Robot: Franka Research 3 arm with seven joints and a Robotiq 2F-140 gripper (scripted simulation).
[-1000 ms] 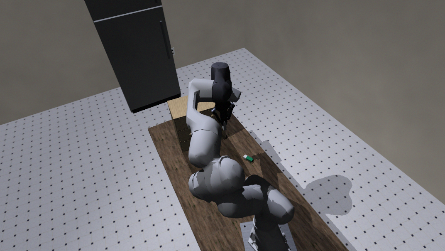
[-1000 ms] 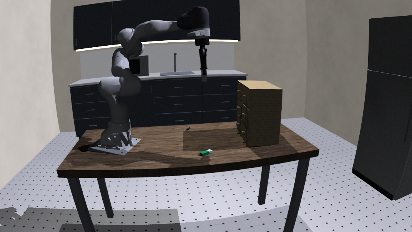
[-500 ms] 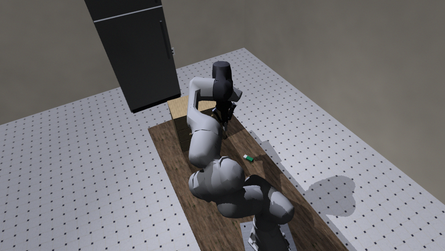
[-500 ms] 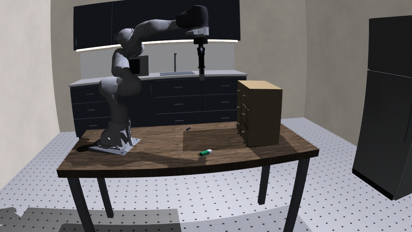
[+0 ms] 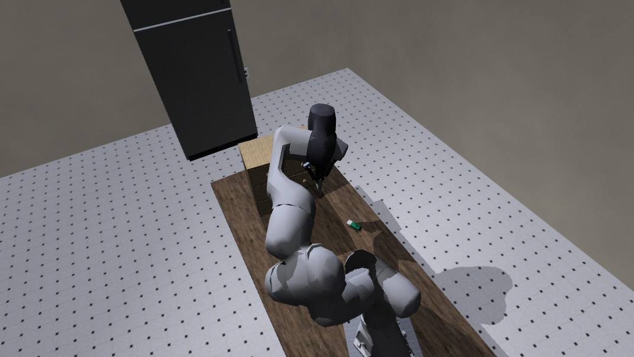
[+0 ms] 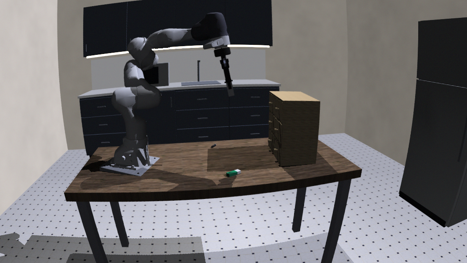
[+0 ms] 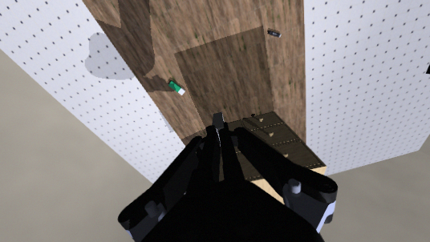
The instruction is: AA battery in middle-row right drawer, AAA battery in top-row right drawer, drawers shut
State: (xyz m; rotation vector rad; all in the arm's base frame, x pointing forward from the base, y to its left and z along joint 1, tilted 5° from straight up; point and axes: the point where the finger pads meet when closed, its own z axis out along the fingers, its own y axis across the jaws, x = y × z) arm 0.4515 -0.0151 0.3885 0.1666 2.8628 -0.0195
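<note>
We are holding the jaws (image 5: 320,188) (image 6: 230,92) pressed together above the table (image 5: 239,195) (image 6: 183,156) (image 7: 225,24), in front of the small chest (image 5: 255,152) (image 6: 299,130) (image 7: 322,171), and we are seeing nothing pinched between them. A small dark cylinder (image 6: 213,146) (image 7: 274,33), probably one of the batteries, is lying on the table's far side in the exterior view. We are not finding a second battery, and we are not able to tell whether this one is the AA or the AAA. A green-and-white block (image 5: 353,225) (image 6: 233,173) (image 7: 176,87) is lying apart from it and should be staying there.

We are judging that drawer work is coming first or is already under way. The drawer fronts (image 5: 255,177) (image 6: 272,130) (image 7: 298,154) are looking nearly flush, but we are not managing to judge small gaps. If we are lowering too close, the closed tips could be striking a knob or the chest's top edge, shifting or tipping it. If we are pulling too far, a loose tray could be drooping or dropping out. If we are mistaking battery sizes, we could be filling the wrong row; pinching the cylinder off-centre could be sending it rolling. Pushing a drawer home too hard could be sliding the chest backwards.

The wrist housing (image 5: 322,128) (image 6: 211,26) is shifted back toward the arm's base and lowered. The gripper (image 5: 320,193) (image 6: 231,94) (image 7: 219,119) is tilted more than in both earlier exterior frames, fingertips angled chestward and slightly lower. The arm's floor shadow (image 5: 481,292) is displaced too.
</note>
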